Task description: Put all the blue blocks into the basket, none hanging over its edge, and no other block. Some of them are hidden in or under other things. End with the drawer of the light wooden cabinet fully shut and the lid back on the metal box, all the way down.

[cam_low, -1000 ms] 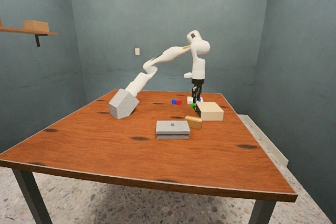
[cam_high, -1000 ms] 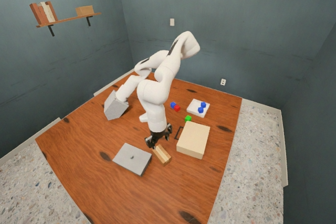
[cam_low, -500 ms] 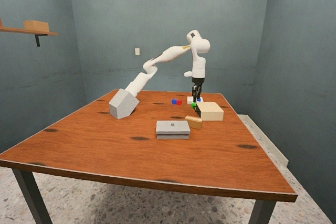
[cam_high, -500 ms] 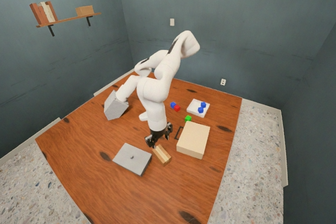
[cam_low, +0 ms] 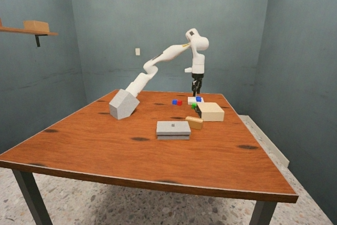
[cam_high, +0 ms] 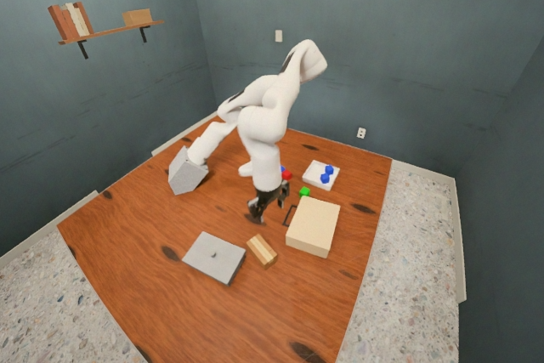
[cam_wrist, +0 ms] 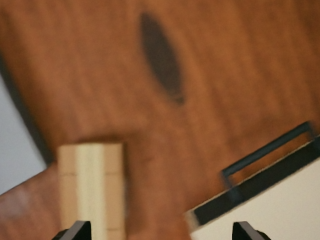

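Observation:
My gripper point(cam_high: 269, 212) point(cam_low: 196, 94) point(cam_wrist: 162, 231) is open and empty, above the table in front of the cabinet. The white basket point(cam_high: 313, 178) point(cam_low: 191, 100) holds two blue blocks, one point(cam_high: 329, 169) behind the other point(cam_high: 325, 178). Another blue block point(cam_high: 282, 168) point(cam_low: 174, 101) lies on the table beside a red block point(cam_high: 286, 174) point(cam_low: 179, 103). The light wooden cabinet point(cam_high: 314, 223) point(cam_low: 212, 110) point(cam_wrist: 280, 205) has a black drawer handle point(cam_high: 288, 215) point(cam_wrist: 265, 152); its drawer looks shut. The grey metal box point(cam_low: 172, 136) has its knobbed lid point(cam_high: 206, 251) point(cam_low: 178, 127) point(cam_wrist: 15, 140) on. Their insides are hidden.
A brown box with a pale stripe point(cam_high: 262, 251) point(cam_low: 194, 122) point(cam_wrist: 91, 200) lies between metal box and cabinet. A green block point(cam_high: 304, 192) point(cam_low: 194, 105) lies between basket and cabinet. The arm's grey base point(cam_high: 188, 176) point(cam_low: 124, 105) stands at the left.

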You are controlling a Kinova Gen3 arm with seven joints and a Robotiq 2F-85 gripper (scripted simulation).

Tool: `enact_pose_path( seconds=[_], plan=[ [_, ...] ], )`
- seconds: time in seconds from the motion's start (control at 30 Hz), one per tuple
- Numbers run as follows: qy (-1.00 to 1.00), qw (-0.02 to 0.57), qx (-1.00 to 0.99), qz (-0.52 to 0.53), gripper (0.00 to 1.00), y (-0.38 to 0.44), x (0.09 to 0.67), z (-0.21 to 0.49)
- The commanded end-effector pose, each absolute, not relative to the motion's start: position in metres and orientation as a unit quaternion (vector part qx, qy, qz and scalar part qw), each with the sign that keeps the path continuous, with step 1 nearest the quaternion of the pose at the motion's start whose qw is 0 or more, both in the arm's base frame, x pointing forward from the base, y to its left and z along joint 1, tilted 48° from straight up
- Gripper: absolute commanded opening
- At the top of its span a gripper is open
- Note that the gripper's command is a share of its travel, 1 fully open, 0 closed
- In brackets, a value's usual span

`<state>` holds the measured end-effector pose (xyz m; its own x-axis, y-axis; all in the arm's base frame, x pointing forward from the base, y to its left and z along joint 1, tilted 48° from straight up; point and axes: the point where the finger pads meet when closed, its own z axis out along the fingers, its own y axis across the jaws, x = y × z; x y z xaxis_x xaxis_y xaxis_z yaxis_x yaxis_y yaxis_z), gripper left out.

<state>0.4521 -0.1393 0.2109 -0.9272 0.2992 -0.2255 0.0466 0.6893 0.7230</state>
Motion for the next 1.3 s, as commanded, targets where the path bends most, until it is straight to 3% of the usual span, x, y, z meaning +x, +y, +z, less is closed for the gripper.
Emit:
enact_pose_path(
  seconds=[0.0,0.43,0.8,1.27],
  plan=[
    [0.904,0.170,0.091,0.382,0.83,-0.109,0.433,0.253],
    [0.902,0.166,0.096,0.387,0.83,0.015,0.334,0.333],
    [0.902,0.156,0.107,0.388,0.83,0.115,0.238,0.337],
    [0.905,0.158,0.104,0.381,0.83,0.140,0.210,0.327]
  ],
)
